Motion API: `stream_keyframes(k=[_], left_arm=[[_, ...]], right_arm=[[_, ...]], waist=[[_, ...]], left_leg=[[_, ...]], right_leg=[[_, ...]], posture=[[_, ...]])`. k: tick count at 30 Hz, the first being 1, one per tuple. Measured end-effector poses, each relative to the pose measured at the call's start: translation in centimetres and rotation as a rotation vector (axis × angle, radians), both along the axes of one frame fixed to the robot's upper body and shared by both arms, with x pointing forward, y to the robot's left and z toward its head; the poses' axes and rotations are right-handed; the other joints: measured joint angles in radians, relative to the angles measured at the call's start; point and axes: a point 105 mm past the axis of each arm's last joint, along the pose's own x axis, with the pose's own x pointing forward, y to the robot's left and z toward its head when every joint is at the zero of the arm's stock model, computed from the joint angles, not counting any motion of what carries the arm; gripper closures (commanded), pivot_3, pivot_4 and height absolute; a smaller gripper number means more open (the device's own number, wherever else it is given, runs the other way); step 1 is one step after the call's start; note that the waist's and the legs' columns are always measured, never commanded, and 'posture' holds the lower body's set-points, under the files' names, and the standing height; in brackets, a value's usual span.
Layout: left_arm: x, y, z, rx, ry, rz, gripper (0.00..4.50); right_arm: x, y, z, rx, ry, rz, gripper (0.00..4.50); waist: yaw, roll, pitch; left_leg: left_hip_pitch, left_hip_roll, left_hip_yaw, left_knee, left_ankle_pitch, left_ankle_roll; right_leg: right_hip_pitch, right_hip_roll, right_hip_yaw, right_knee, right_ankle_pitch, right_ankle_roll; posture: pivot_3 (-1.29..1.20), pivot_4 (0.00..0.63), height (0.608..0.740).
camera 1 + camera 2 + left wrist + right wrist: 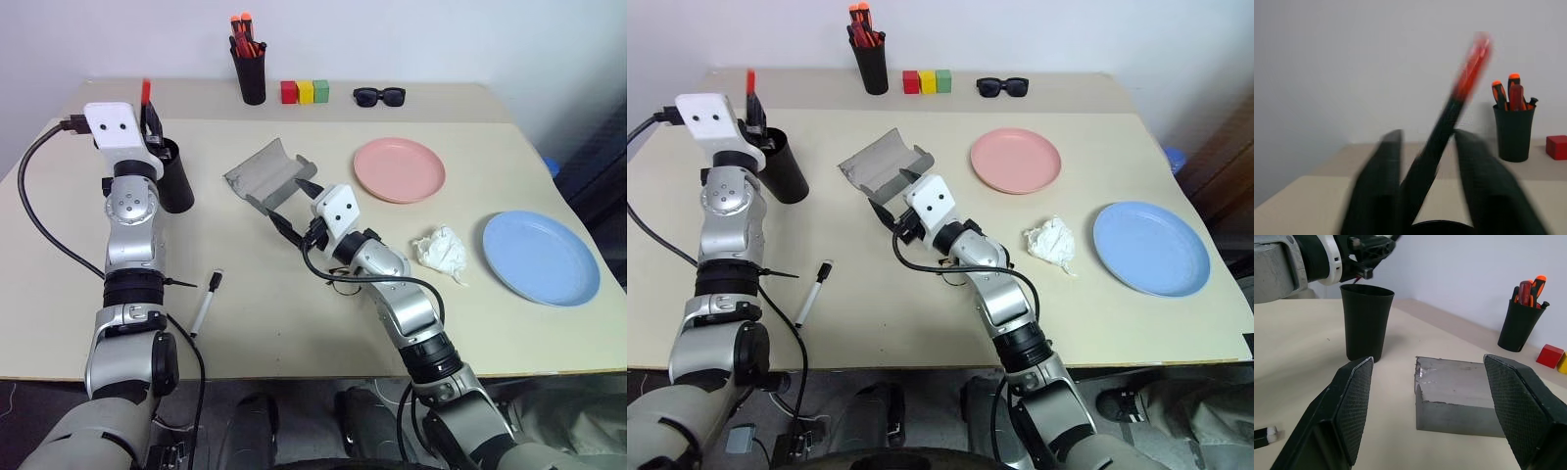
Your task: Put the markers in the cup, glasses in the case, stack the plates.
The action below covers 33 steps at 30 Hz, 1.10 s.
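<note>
Left eye view: table (294, 323) spans the frame; blue plate (540, 257) right, pink plate (399, 168) upper centre, apart. Grey case (267, 174) lies open at centre. Right gripper (1425, 401), fingers wide apart, empty, faces it. Black cup (176, 176) at upper left, partly hidden by left gripper (150, 119). Left wrist view: fingers apart, blurred red-ended marker (1449, 117) between; contact unclear. White marker (204, 305) lower left. Glasses (343, 286) mostly hidden under the right arm.

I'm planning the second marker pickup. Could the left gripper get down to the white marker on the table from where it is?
Probably yes. The white marker lies alone on bare table on the left arm's side, nothing over or against it. The left gripper is up over the cup with the red-ended marker between its fingers, so that must go first.
</note>
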Motion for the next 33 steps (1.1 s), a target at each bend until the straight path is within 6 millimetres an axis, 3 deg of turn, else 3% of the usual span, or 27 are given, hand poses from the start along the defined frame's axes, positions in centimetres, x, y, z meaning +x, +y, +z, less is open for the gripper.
stream_keyframes(k=[7, 10, 14, 16, 17, 21, 24, 26, 30, 33], left_arm=[[-0.2, -0.1, -0.5, -0.014, -0.001, 0.005, 1.75], [-0.8, -0.3, 0.2, -0.019, -0.037, -0.022, 1.75], [-3.2, -2.0, 2.3, 0.040, -0.069, -0.187, 1.75], [-4.8, -2.8, 2.4, 0.070, -0.017, -0.291, 1.75], [-5.4, -3.2, 2.2, 0.074, 0.018, -0.332, 1.49], [-8.1, -4.1, -1.2, 0.093, 0.340, -0.441, 0.06], [-10.4, -5.0, -4.8, 0.079, 0.631, -0.480, 0.06], [-11.3, -6.1, -6.2, -0.005, 0.731, -0.529, 0.06], [-13.5, -7.7, -9.8, -0.129, 0.993, -0.598, 0.06], [-14.8, -7.5, -11.9, -0.127, 1.143, -0.579, 0.06]], right_arm=[[-0.1, 0.1, -0.1, -0.003, 0.003, 0.010, 0.83], [-0.1, 0.1, -0.1, -0.008, 0.004, 0.017, 0.83], [-0.2, -0.7, -0.4, -0.058, 0.013, 0.047, 0.83], [-0.2, -2.0, -0.5, -0.108, 0.008, 0.060, 0.83], [-0.2, -2.8, -0.4, -0.128, 0.005, 0.059, 0.83], [-0.7, -5.7, -0.9, -0.227, 0.024, 0.099, 0.83], [-1.9, -8.2, -2.2, -0.339, 0.077, 0.160, 0.83], [-2.4, -9.1, -2.6, -0.382, 0.104, 0.188, 0.83], [-2.9, -9.5, -2.7, -0.408, 0.113, 0.218, 0.83], [-2.9, -9.5, -2.7, -0.406, 0.112, 0.218, 0.83]], waist=[[0.000, 0.000, 0.000], [0.000, 0.000, 0.000], [-0.003, 0.000, 0.000], [-0.003, 0.000, 0.000], [-0.003, 0.000, 0.000], [-0.003, 0.000, 0.000], [0.002, 0.000, 0.001], [0.002, 0.000, 0.001], [-0.005, 0.000, 0.001], [-0.007, 0.000, 0.001]], left_leg=[[0.000, 0.000, 0.000, 0.000, 0.000, 0.000], [0.000, 0.000, 0.000, 0.000, 0.000, 0.000], [0.000, 0.000, 0.000, 0.000, 0.000, 0.000], [0.000, 0.001, 0.000, 0.000, 0.000, 0.000], [0.000, 0.001, 0.000, 0.000, 0.000, 0.000], [0.001, 0.001, -0.001, 0.000, 0.000, 0.000], [0.001, 0.000, -0.002, 0.000, 0.000, 0.000], [0.001, 0.000, -0.002, 0.001, 0.000, 0.000], [0.002, 0.000, -0.003, 0.001, 0.000, 0.000], [0.002, 0.001, -0.003, 0.000, 0.000, 0.000]], right_leg=[[0.000, 0.000, 0.000, 0.000, 0.000, 0.000], [0.000, 0.000, 0.000, 0.000, 0.000, 0.000], [0.000, 0.000, 0.000, 0.000, 0.000, 0.000], [0.000, 0.000, 0.000, 0.000, 0.000, 0.000], [0.000, 0.000, 0.000, 0.001, 0.000, 0.000], [0.001, 0.000, 0.000, 0.001, 0.000, 0.000], [0.002, 0.000, 0.000, 0.000, -0.001, 0.000], [0.002, 0.000, 0.000, 0.000, 0.000, 0.000], [0.002, 0.001, 0.000, 0.001, -0.001, 0.000], [0.002, 0.001, 0.000, 0.001, -0.001, 0.000]], posture=[[0.00, 0.150, 0.725], [0.00, 0.150, 0.725], [0.00, 0.150, 0.725], [0.00, 0.150, 0.725], [0.00, 0.150, 0.725], [0.00, 0.150, 0.725], [0.00, 0.150, 0.725], [0.00, 0.150, 0.725], [0.00, 0.150, 0.725], [0.00, 0.150, 0.725]])
